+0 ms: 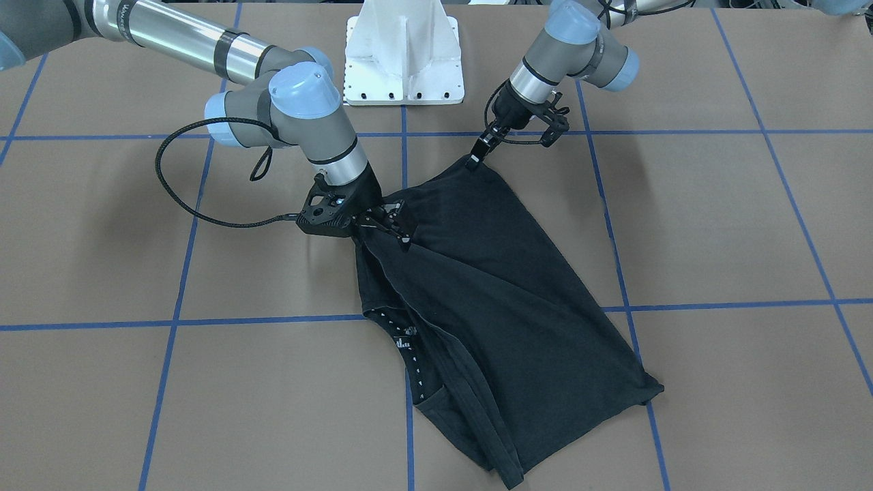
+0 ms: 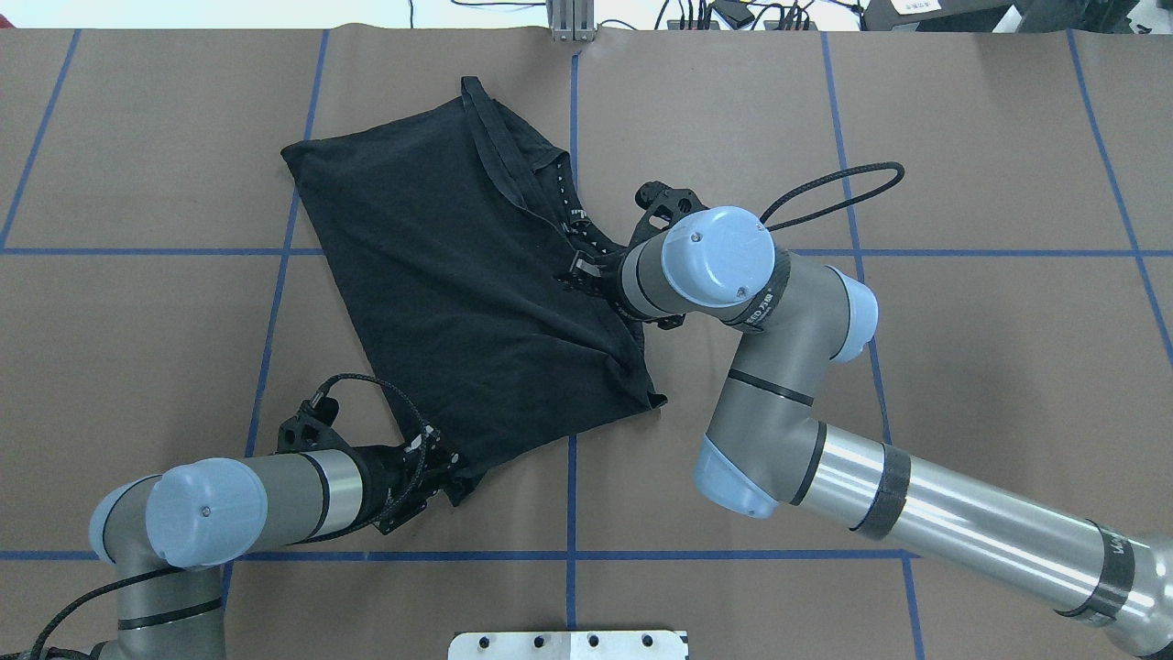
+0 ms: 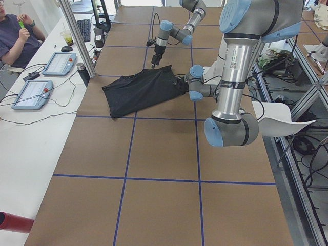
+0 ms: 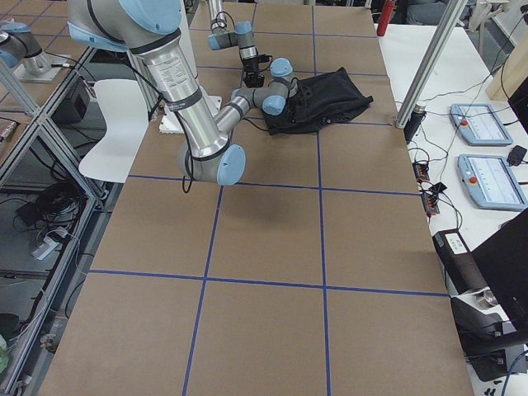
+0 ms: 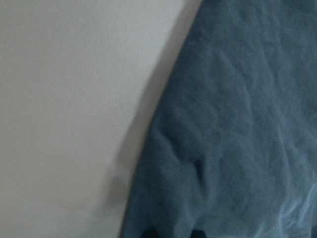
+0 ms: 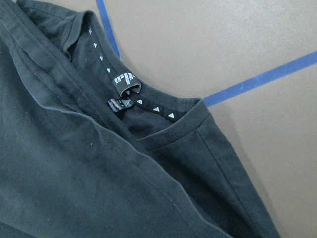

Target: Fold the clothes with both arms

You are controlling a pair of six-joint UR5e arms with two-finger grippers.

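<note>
The black T-shirt point(image 1: 491, 286) lies in a loose fold on the brown table, logo hidden. Its white-dotted neck tape point(image 1: 409, 348) shows at one edge and in the right wrist view point(image 6: 148, 106). My left gripper point(image 1: 472, 161) is closing on the shirt's corner nearest the robot; it also shows in the overhead view point(image 2: 455, 477). My right gripper point(image 1: 395, 230) is open above the shirt's edge near the collar, seen in the overhead view point(image 2: 579, 271). The shirt point(image 2: 458, 257) lies between the two grippers. The left wrist view shows only cloth point(image 5: 237, 139) and table.
The white pedestal base point(image 1: 404, 61) stands between the arms at the robot's side. Blue tape lines point(image 2: 572, 513) grid the table. A side bench with tablets point(image 3: 38, 92) and a seated person point(image 3: 15, 36) runs along the far side. The robot's white body point(image 4: 111, 124) stands behind the arms.
</note>
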